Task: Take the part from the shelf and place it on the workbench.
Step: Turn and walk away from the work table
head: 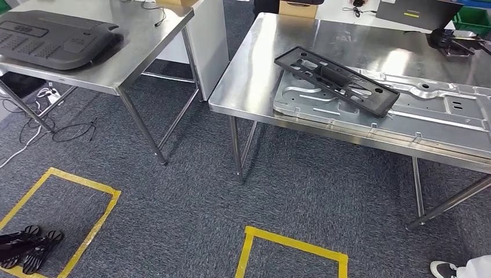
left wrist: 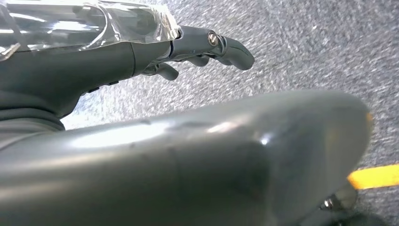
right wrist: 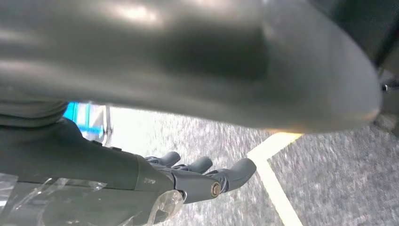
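On the right-hand steel surface (head: 263,63), a black plastic frame part (head: 336,79) lies tilted across the corner of a large silver sheet-metal panel (head: 428,110), its near end resting on the panel and touching it. That surface stands on thin metal legs over grey carpet (head: 191,191). A second steel surface (head: 145,35) stands to the left, well apart, carrying a dark grey moulded cover (head: 55,37) near its far left side. Yellow tape squares (head: 292,249) mark the carpet in front of both. A pair of black robot feet sits inside the left square, and a white shoe and pale trouser leg of a person (head: 463,267) show at the lower right corner.

From the left wrist view, the left hand (left wrist: 188,49) hangs over the carpet with its fingers (left wrist: 235,47) loosely extended and slightly apart, holding nothing. From the right wrist view, the right hand (right wrist: 197,176) likewise hangs above the carpet beside a tape line, fingers (right wrist: 242,170) stretched out and a little apart, empty.
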### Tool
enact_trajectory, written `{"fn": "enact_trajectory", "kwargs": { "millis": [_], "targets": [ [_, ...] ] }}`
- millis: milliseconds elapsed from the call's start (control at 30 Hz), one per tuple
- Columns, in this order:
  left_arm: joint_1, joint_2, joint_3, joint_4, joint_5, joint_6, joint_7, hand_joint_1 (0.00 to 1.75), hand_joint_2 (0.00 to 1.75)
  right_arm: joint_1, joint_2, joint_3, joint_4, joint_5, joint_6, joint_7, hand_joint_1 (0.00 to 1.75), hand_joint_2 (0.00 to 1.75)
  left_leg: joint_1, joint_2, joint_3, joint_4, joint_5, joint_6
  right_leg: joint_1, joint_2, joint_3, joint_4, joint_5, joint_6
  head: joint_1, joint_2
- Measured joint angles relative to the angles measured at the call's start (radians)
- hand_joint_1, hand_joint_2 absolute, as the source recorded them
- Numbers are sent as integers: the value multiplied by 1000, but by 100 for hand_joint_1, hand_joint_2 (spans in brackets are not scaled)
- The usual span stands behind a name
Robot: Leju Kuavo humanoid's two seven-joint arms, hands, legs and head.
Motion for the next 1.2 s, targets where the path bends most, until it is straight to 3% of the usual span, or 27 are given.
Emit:
{"fn": "enact_trajectory", "kwargs": {
  "millis": [67, 100, 133, 167, 200, 267, 300, 333, 400, 433, 500, 567, 600, 633, 667, 700, 733, 767, 800, 867, 933, 1000, 1067, 1133, 1167, 1200],
  "targets": [
    [-3, -1, 0, 0, -1, -1, 0, 0, 0, 1, 0, 0, 1, -1, -4, -2, 0, 0, 4, 40, -66, 139, -67, -13, 1, -29, 1, 0, -2, -5, -4, 0],
    [-4, -1, 0, 0, -1, -1, 0, 0, 0, 1, 0, 0, 1, -2, -6, -3, 0, 0, 8, 47, -98, 204, -90, -17, 2, -43, 1, 0, -3, -5, -4, 0],
    [-3, -1, 0, 0, -1, -2, 1, 0, 0, 1, 0, 0, 1, -3, -7, -3, 0, 0, 10, 50, -115, 237, -95, -20, 2, -56, 1, 0, -5, -5, -4, 0],
    [-1, -1, 0, 0, -1, -2, 1, 0, 0, 0, 0, 0, 2, -3, -7, -3, 0, 0, 13, 54, -111, 230, -82, -22, 2, -68, 3, 0, -6, -4, -4, 0],
    [0, -1, 0, 0, -1, -2, 2, 0, 0, 0, 0, 0, 2, -4, -8, -3, 0, 0, 14, 61, -86, 179, -52, -21, 1, -79, 5, 0, -8, -3, -4, 0],
    [-3, -1, 0, 0, -1, -2, 2, 0, 0, -1, 0, 0, 2, -5, -8, -3, 0, 0, 10, 98, -8, 25, 12, -15, 3, -98, 13, 1, -14, 5, -4, 0],
    [-6, -1, 0, 0, -1, -2, 2, 0, 0, -2, 0, 0, 2, -5, -8, -3, 0, 0, 5, 114, 20, -31, 30, -9, 5, -107, 16, 1, -17, 9, -3, 0],
    [-8, -1, 0, 0, -1, -1, 2, 0, 0, -3, 0, 0, 2, -5, -8, -3, 0, 0, 0, 123, 32, -61, 36, -3, 6, -115, 18, 1, -19, 15, -3, 0],
    [-8, -2, 0, 0, -1, -1, 2, 0, 0, -7, 1, 0, 2, -6, -9, -3, 0, 0, -7, 110, 31, -69, 36, 9, 7, -130, 23, -3, -21, 26, -2, 0],
    [-6, -3, 0, 0, -1, -1, 3, 0, 0, -9, 1, 0, 2, -6, -9, -3, 0, 0, -6, 101, 32, -73, 39, 15, 5, -126, 25, -2, -25, 31, -2, 0],
    [-5, -4, 0, 0, 0, -1, 4, 0, 0, -11, 0, 0, 2, -6, -9, -3, 0, 0, 0, 83, 37, -83, 46, 29, 3, -89, 7, 44, -58, 39, -1, 0],
    [-8, -6, 0, 0, 0, -1, 5, 0, 0, -9, 0, 0, 3, -7, -9, -3, 0, 0, 1, 64, 39, -86, 49, 38, 2, -47, -56, 176, -126, 41, 1, 0],
    [-10, -7, 0, 0, 0, -1, 5, 0, 0, -8, 0, 0, 4, -7, -9, -3, 0, 0, 0, 52, 39, -86, 48, 40, 3, -39, -92, 247, -153, 41, 2, 0],
    [-9, -8, 0, 0, -1, -1, 5, 0, 0, -8, 0, 0, 5, -8, -10, -3, 0, 0, -1, 40, 40, -85, 48, 41, 4, -37, -118, 292, -162, 42, 2, 0],
    [-9, -9, 0, 0, -1, -1, 6, 0, 0, -8, -1, 0, 5, -8, -10, -2, 0, 0, -1, 27, 41, -85, 48, 41, 4, -36, -125, 296, -148, 43, 2, 0],
    [-8, -9, 0, 0, -1, -1, 6, 0, 0, -8, -1, 0, 5, -8, -11, -2, 0, 0, 0, 13, 43, -83, 47, 40, 3, -33, -112, 259, -115, 43, 2, 0],
    [-8, -9, 0, 0, -1, -1, 7, 0, 0, -8, -1, 0, 6, -9, -12, -2, 0, 0, 1, -1, 44, -81, 45, 37, 1, -20, -84, 190, -72, 43, 2, 0],
    [-8, -9, 0, 0, -1, -1, 8, 0, 0, -7, -1, 0, 6, -9, -12, -2, 0, 0, 1, -15, 43, -77, 43, 34, -3, 8, -54, 118, -39, 43, 2, 0],
    [-10, -9, 0, 0, -1, -1, 10, 0, 0, -6, -1, 0, 6, -10, -12, -2, 0, 0, 1, -28, 40, -71, 40, 29, -6, 32, -30, 61, -17, 42, 2, 0],
    [-11, -10, 0, 0, -1, -1, 12, 0, 0, -5, -1, 1, 7, -10, -12, -2, 0, 0, 0, -49, 30, -65, 40, 17, -7, 56, -15, 20, -11, 34, 2, 0],
    [-8, -10, 0, 0, -2, -1, 14, 0, 0, -8, -1, 1, 7, -10, -12, -2, 0, 0, 5, -60, 23, -63, 41, 7, -4, 31, -15, 18, -8, 21, 2, 0],
    [-7, -10, 0, 0, -3, -1, 15, 0, 0, -9, -1, 1, 7, -11, -12, -1, 0, 0, 6, -24, 3, -22, 17, -2, -5, 5, -12, 16, -6, 7, -1, 0],
    [-9, -11, 0, 0, -5, 0, 16, 0, 0, -8, -1, 1, 7, -12, -12, -1, 0, 0, 6, 30, -58, 105, -45, -13, -4, -22, -11, 15, -8, -2, -5, 0],
    [-11, -11, 0, 0, -5, 0, 16, 0, 0, -7, -1, 1, 7, -12, -12, 1, 0, 0, 10, 49, -124, 234, -91, -20, -2, -51, -10, 15, -11, -4, -6, 0],
    [-10, -11, 0, 0, -4, 0, 16, 0, 0, -7, -1, 1, 7, -13, -12, 2, 0, 0, 12, 52, -132, 250, -88, -21, -2, -64, -9, 15, -13, -5, -6, 0],
    [-8, -11, 0, 0, -4, 0, 16, 0, 0, -7, -1, 1, 7, -13, -12, 2, 0, 0, 13, 56, -118, 221, -66, -21, -2, -76, -6, 15, -15, -4, -6, 0]
  ]
}}
